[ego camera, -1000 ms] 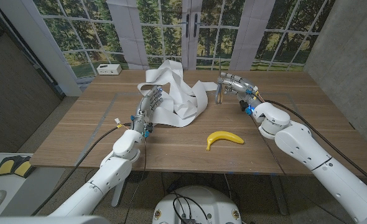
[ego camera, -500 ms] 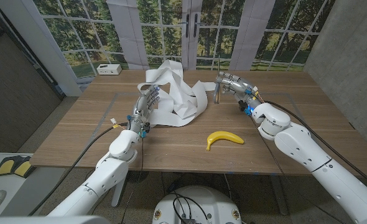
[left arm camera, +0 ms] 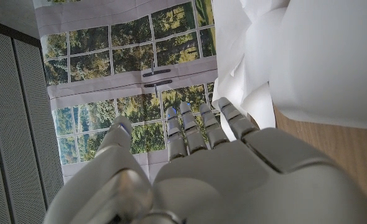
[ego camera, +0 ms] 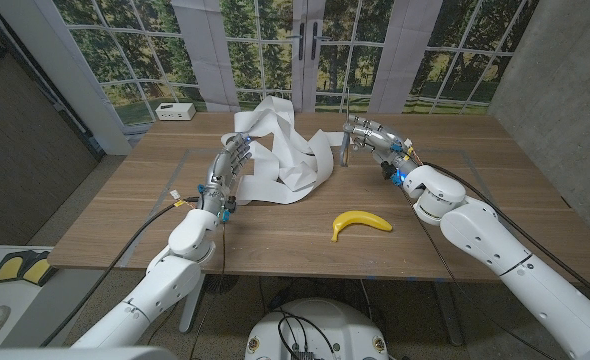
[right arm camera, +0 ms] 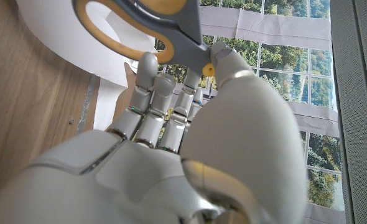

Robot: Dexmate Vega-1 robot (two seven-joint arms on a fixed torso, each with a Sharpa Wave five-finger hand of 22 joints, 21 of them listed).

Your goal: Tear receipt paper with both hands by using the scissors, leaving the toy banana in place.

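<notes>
Scissors point(ego camera: 347, 141) pinched by the right hand point(ego camera: 372, 136) could slip; left hand point(ego camera: 231, 165), fingers spread, merely nears the receipt paper point(ego camera: 287, 150), far behind the toy banana point(ego camera: 360, 222).

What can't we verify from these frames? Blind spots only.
- Scissors blades: hidden by the right hand's thumb and fingers in the right wrist view; in the head view they are too small at the right hand's fingertips to tell open or closed.
- Left hand contact with the receipt paper: head view too small; in the left wrist view the hand's own palm and fingers hide it.
- Toy banana: underside hidden.
</notes>
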